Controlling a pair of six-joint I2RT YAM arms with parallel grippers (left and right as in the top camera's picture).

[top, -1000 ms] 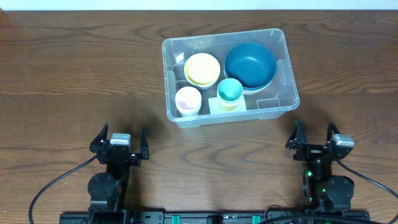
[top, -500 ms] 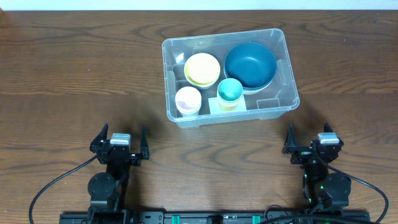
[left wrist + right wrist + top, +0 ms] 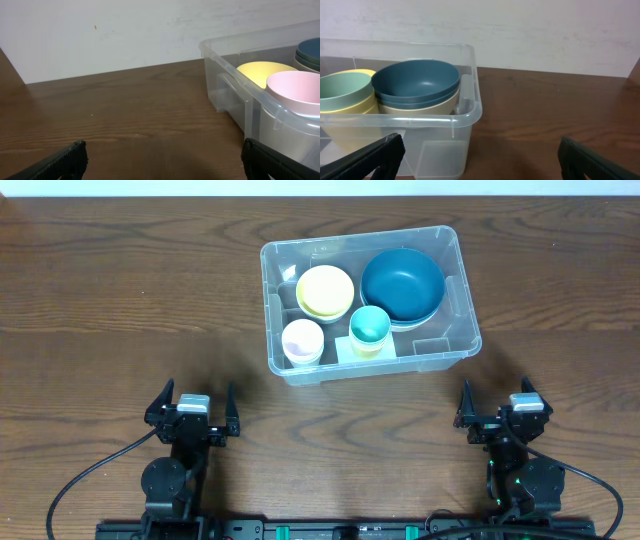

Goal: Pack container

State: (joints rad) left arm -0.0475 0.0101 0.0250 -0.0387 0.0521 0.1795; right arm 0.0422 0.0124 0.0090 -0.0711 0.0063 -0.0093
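Slightly leftward since a second ago, the right gripper (image 3: pixel 495 405) sits raised near the table (image 3: pixel 100 300) edge, fingers (image 3: pixel 466 408) apart and empty, like the left gripper (image 3: pixel 198 402). The container (image 3: pixel 462 285) stands mid-table, well apart, holding bowls and cups.

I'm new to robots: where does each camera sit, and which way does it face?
Overhead: above the table, looking straight down at the container; left gripper and right gripper show at the bottom.
Left wrist: raised, facing forward past the container's corner and pink cup; own fingers in bottom corners.
Right wrist: raised, facing forward at the container's other end and dark blue bowl; own fingers likewise.
Shared: all three see the container.
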